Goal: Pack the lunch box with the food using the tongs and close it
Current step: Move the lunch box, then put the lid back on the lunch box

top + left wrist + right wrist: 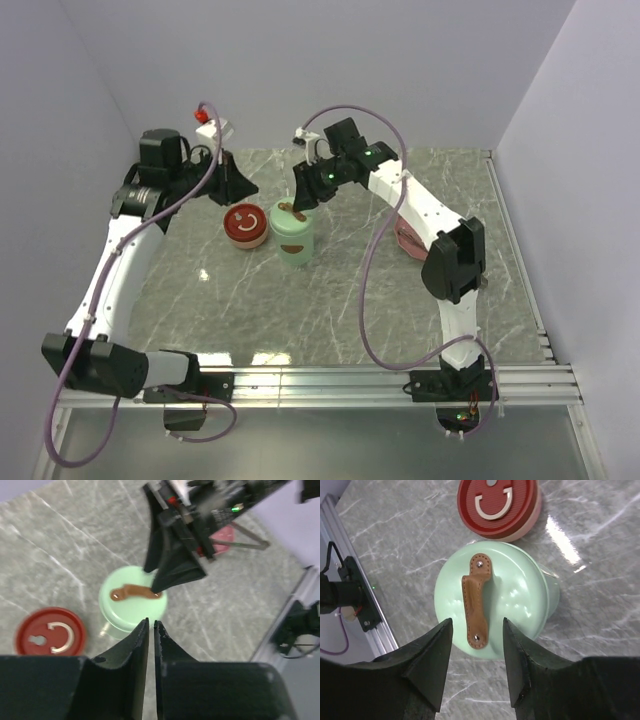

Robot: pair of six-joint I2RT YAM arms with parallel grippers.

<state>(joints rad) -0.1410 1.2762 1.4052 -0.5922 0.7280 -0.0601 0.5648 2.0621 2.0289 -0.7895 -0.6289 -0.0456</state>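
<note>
Over the mint lunch box (520, 595), right end effector (476, 623) points down, jaws apart.
Left end effector (151, 624) hovers nearby, closed, empty.

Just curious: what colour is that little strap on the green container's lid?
The strap is brown, with stitched edges; clearest in the right wrist view.

Grey marble table (330, 310) with mint lunch box (293, 243), red container (245, 224), pink plate (404, 242)

- Mint lunch box (520, 595): smooth, glossy plastic.
- Strap (475, 602) on its lid: brown, stitched, leather-like.
- Red container (525, 500) beside it: finely ribbed top.
- Table (395, 540) beneath: polished, marble-look.
</note>
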